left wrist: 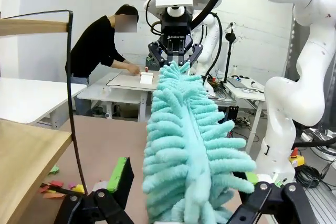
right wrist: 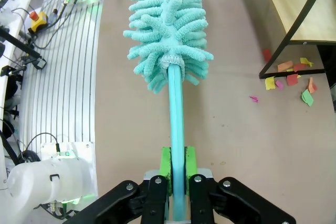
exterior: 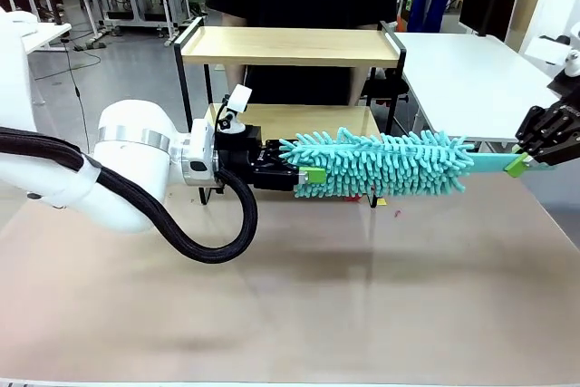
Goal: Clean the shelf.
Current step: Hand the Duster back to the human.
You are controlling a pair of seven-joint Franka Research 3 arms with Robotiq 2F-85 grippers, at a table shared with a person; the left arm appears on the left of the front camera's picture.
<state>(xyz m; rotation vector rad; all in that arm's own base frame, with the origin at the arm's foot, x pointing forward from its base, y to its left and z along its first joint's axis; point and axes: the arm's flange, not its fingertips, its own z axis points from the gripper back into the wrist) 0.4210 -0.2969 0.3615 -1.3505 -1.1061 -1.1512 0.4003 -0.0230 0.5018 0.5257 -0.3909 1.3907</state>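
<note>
The shelf (exterior: pixel 290 47), a two-tier rack of light wooden boards in a thin black frame, stands at the far middle of the table (exterior: pixel 299 296), in front of a person in black.

The left arm reaches in horizontally from the left. The left gripper (exterior: pixel 304 172) has its jaws spread wide around the tip of a turquoise microfibre duster (exterior: pixel 376 163); whether the pads touch the fluff is hard to judge.

From the right edge, the right gripper (exterior: pixel 526 162) is clamped on the duster's turquoise handle (right wrist: pixel 177 129), holding the duster level just in front of the lower board.

The word "ROBOTIQ" is printed on the right gripper's body in the left wrist view.

Coloured paper scraps (right wrist: pixel 289 74) lie on the table beside a shelf leg.
</note>
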